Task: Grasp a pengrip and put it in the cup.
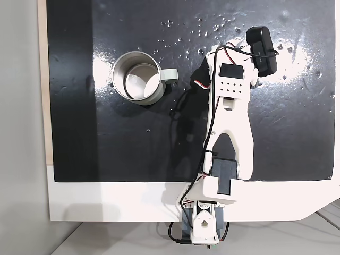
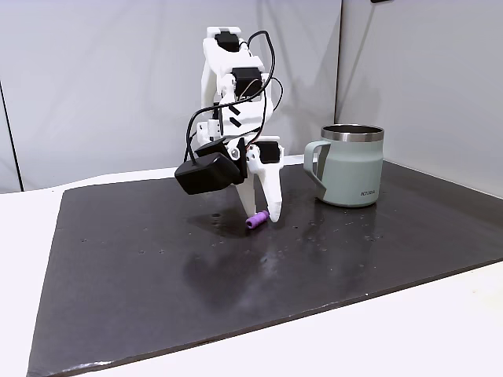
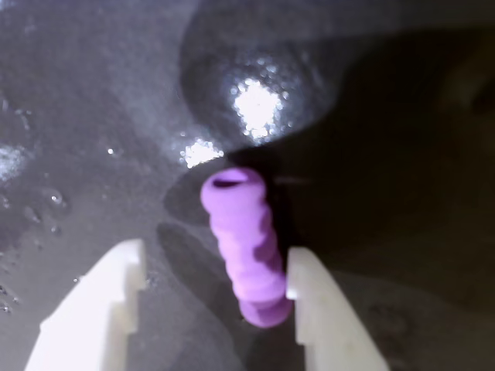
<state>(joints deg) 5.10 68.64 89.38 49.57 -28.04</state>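
The light-purple ribbed pengrip (image 3: 246, 247) lies on the black mat between my two white fingers. It touches the right finger (image 3: 313, 309), and a gap separates it from the left finger (image 3: 104, 309). My gripper (image 3: 216, 256) is open around it and reaches down to the mat. In a fixed view from the side, the pengrip (image 2: 257, 220) rests on the mat under the gripper (image 2: 260, 214). The cup (image 2: 351, 166) stands upright to the right of it, handle toward the arm. From above, the cup (image 1: 138, 77) sits left of the arm, its inside bare.
The black mat (image 1: 106, 143) covers most of the white table (image 1: 106, 202). The arm's base (image 1: 204, 226) is at the table's near edge. A black camera (image 2: 208, 173) rides on the wrist. Open mat lies between the gripper and the cup.
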